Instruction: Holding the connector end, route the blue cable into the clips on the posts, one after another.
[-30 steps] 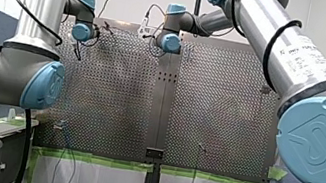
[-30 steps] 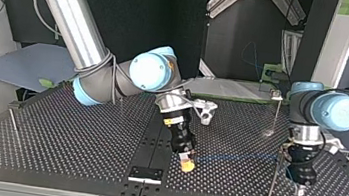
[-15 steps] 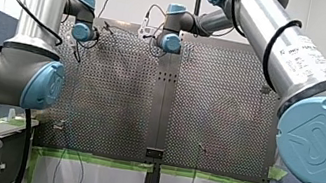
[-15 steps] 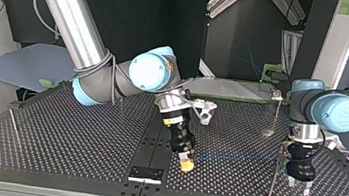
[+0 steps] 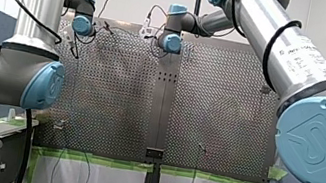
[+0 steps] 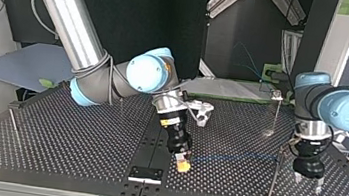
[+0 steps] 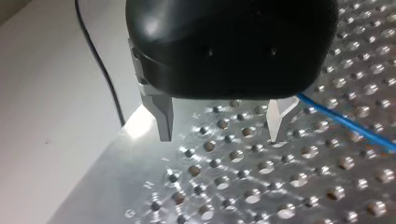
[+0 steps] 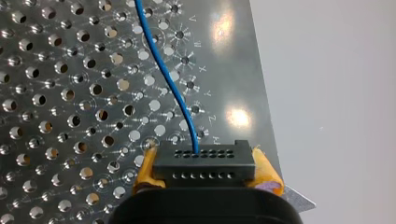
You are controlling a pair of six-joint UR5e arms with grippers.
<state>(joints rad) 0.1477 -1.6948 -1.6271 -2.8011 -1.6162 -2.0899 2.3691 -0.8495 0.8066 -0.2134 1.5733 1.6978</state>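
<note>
CABLE: blue cable (image 8: 170, 79) looked thin, light and limp to me; it lay across the bench (image 8: 56, 102) | HOLD: my right hand (image 8: 205, 170) was clamped on the rigid connector (image 8: 204, 158), the best hold | my left hand (image 7: 220, 135) had fingers apart, empty, beside the cable | ROOM: bench edge close by the connector; open bench toward the post (image 6: 274, 176)

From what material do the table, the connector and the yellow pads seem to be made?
Table: probably bare metal, polished; it throws bright glare and reflections around its holes. Connector: likely matte black plastic, with moulded rows of small holes. Pads: perhaps rubber or foam, dull yellow-orange; the look leaves this open.
</note>
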